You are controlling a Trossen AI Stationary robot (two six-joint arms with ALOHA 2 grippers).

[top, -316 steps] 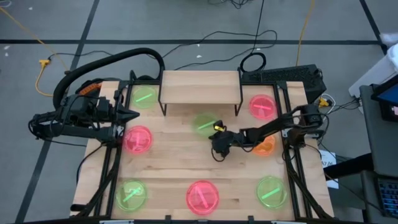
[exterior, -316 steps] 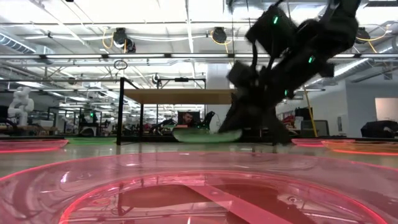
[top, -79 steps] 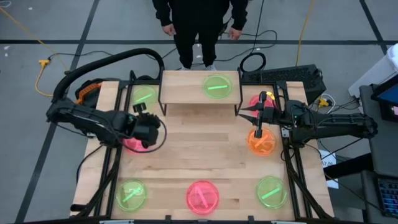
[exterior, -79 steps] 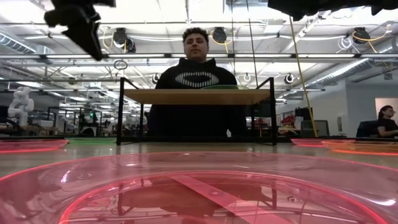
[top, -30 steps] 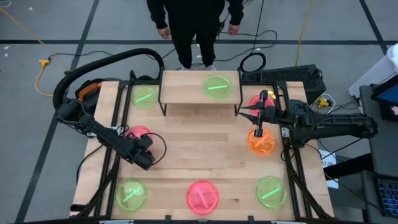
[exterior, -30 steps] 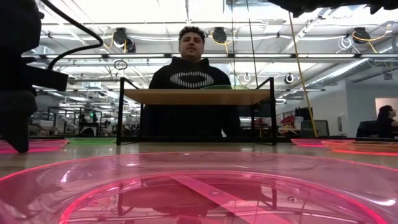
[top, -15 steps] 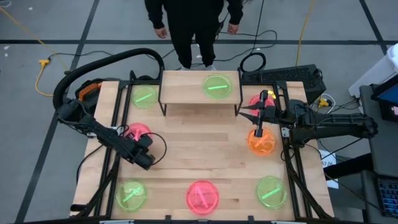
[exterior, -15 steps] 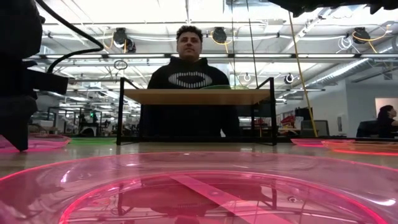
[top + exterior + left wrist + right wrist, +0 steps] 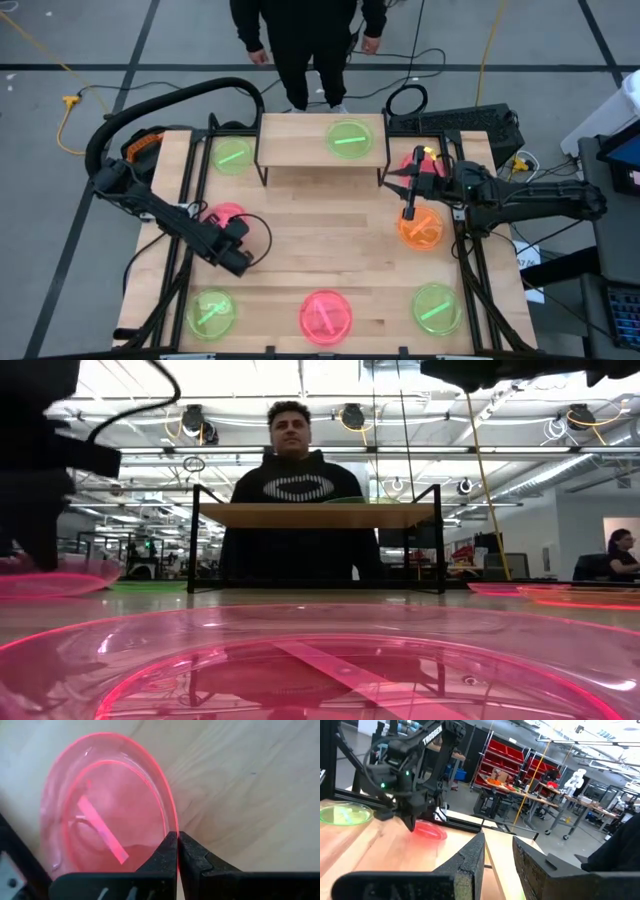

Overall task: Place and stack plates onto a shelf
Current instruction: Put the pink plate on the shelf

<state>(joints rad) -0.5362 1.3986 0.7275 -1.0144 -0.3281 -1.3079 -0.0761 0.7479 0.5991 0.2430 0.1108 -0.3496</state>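
My left gripper (image 9: 234, 243) is low over the table's left half, shut on a neon pink plate (image 9: 222, 216), which also shows in the left wrist view (image 9: 100, 815) and at the low view's left edge (image 9: 55, 582). My right gripper (image 9: 409, 203) hovers part open by a pink plate beyond an orange plate (image 9: 421, 230) near the table's right side and touches nothing. The shelf (image 9: 300, 150) stands at the far edge on thin black legs. One green plate (image 9: 348, 138) lies flat on its board. My left gripper pinches the pink plate's rim (image 9: 174, 827) between its two fingertips (image 9: 165, 852), on the plate's near-right side. The fingers come from above, slanting down. The plate sits tilted, its held side raised off the tabletop (image 9: 70, 575).
Other plates lie flat on the tabletop: green (image 9: 232, 157) far left, pink (image 9: 421, 165) far right, green (image 9: 212, 312), pink (image 9: 325, 315) and green (image 9: 435, 307) along the near edge. A person (image 9: 305, 40) stands right behind the shelf. The table's middle is bare wood (image 9: 320, 230).
My left gripper has come down and just shut on the pink plate's rim. The plate, lying flat a second ago, now stands tilted with its held side lifted. The person behind the shelf has shifted slightly sideways.
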